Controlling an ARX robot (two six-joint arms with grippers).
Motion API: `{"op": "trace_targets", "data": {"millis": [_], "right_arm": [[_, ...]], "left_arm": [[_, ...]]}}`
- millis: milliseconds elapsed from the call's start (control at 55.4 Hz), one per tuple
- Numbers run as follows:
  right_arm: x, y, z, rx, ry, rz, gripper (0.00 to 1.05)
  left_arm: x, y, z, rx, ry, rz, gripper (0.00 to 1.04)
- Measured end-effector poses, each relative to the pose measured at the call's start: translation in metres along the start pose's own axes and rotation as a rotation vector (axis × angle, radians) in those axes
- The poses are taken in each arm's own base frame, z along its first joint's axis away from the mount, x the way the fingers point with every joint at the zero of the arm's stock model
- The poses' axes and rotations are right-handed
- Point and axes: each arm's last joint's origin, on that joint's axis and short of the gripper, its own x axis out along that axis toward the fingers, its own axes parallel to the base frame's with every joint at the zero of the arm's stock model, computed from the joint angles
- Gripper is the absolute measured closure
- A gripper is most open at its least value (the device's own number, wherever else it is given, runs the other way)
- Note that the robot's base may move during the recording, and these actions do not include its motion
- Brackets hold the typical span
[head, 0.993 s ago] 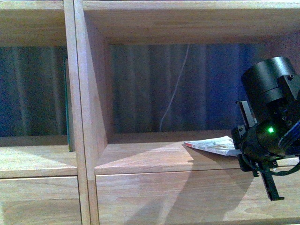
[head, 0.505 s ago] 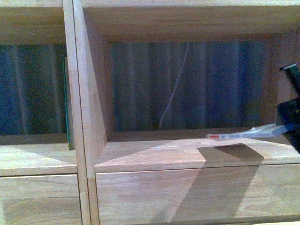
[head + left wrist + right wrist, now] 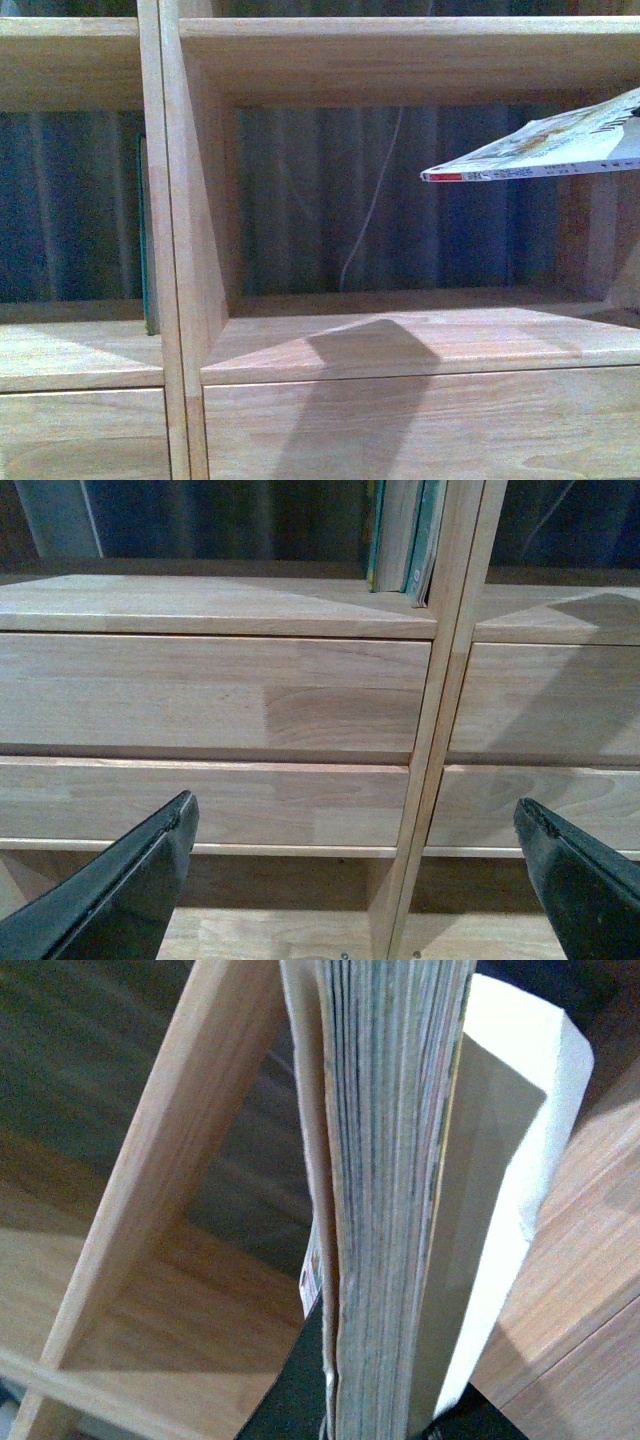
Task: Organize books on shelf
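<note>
The pale paperback book (image 3: 545,148) hangs in the air at the right of the front view, nearly flat, its red-topped white spine end pointing left, high inside the right cubby of the light wood shelf (image 3: 190,250). My right gripper is out of that view; in the right wrist view it (image 3: 375,1410) is shut on the paperback (image 3: 390,1160), whose page edges fill the picture. A slim dark-green book (image 3: 146,235) stands upright in the left cubby against the divider; it also shows in the left wrist view (image 3: 425,540). My left gripper (image 3: 355,875) is open and empty before the drawer fronts.
A white cable (image 3: 372,200) hangs behind the open back of the right cubby. Plain drawer fronts (image 3: 400,425) lie below the cubbies. The vertical divider (image 3: 440,730) runs between the two columns. A dark curtain shows behind the shelf.
The paperback has risen from lying on the right cubby's floor to high in the cubby's opening. The right arm has left the front view. The book's shadow on the shelf has shifted left.
</note>
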Motion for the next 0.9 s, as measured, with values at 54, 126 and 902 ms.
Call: {"op": "trace_targets", "data": {"millis": [54, 126, 902], "right_arm": [[-0.006, 0.005, -0.005, -0.006, 0.012, 0.017, 0.97], [-0.013, 0.015, -0.016, -0.023, 0.037, 0.045, 0.97], [-0.028, 0.026, -0.018, -0.081, 0.033, 0.083, 0.97]], "left_arm": [[0.0, 0.0, 0.0, 0.0, 0.0, 0.0, 0.07], [0.0, 0.0, 0.0, 0.0, 0.0, 0.0, 0.07], [0.044, 0.03, 0.078, -0.361, 0.196, -0.352, 0.07]]}}
